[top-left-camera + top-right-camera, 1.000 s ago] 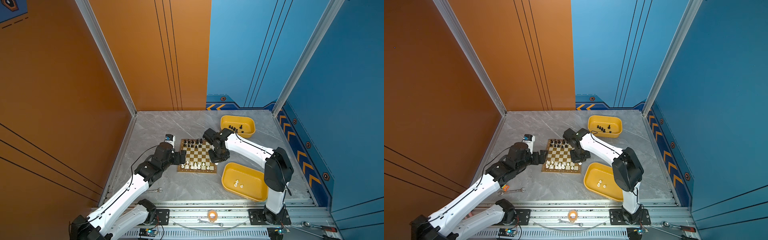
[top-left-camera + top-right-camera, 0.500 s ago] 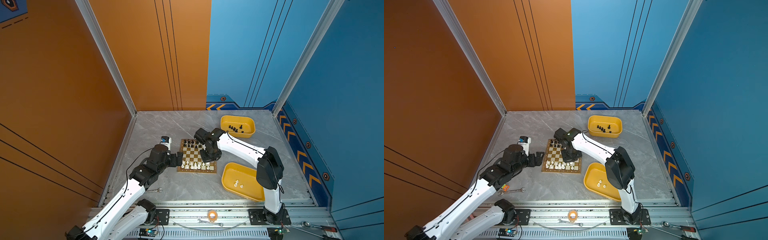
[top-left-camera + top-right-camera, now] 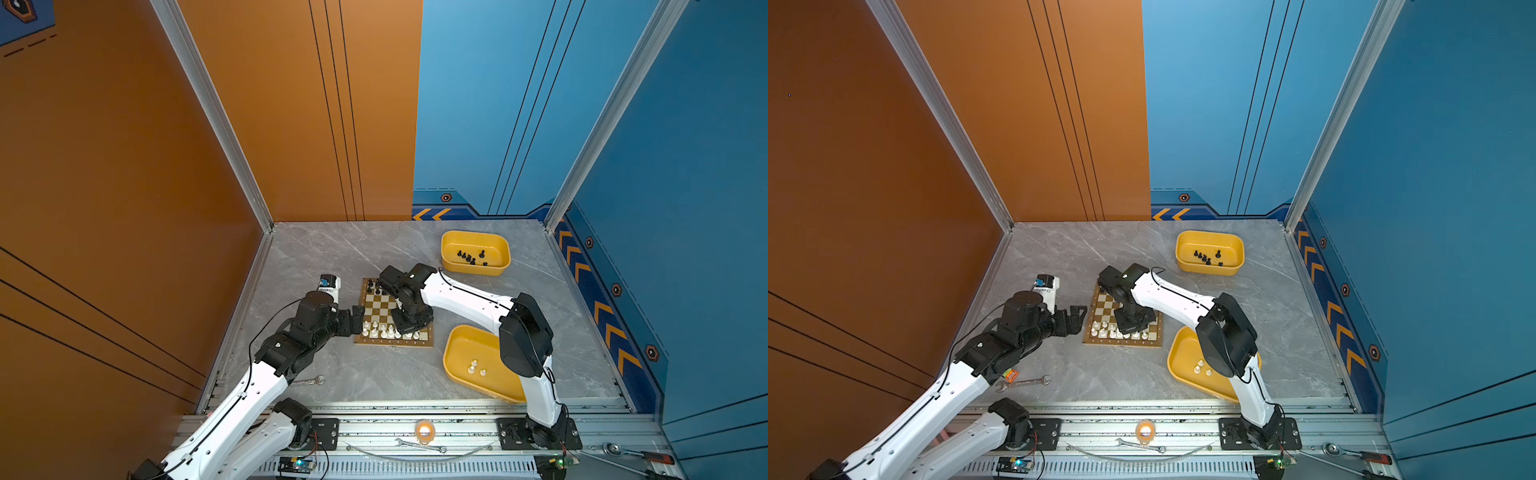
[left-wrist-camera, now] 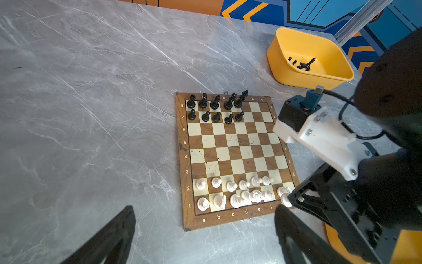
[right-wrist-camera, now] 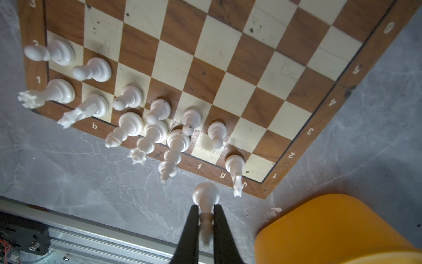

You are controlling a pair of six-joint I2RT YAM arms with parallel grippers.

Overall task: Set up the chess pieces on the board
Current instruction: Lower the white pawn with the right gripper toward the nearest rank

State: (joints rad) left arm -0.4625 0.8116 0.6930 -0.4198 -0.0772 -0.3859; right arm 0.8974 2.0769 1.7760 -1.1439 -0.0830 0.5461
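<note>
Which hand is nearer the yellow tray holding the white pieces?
Right. The right hand, gripping a white bishop, hangs at the board's corner beside that tray; the left hand sits off the board's opposite edge.

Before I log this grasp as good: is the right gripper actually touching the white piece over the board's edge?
Touching. The right wrist view shows the right gripper shut on the white piece, with both fingers pressed against its narrow stem and no gap.

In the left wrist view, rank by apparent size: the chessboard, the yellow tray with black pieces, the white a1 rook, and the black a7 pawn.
1. chessboard
2. yellow tray, though it is farther away
3. white rook
4. black pawn: slightly smaller, but farther from the camera, so unsure
</note>
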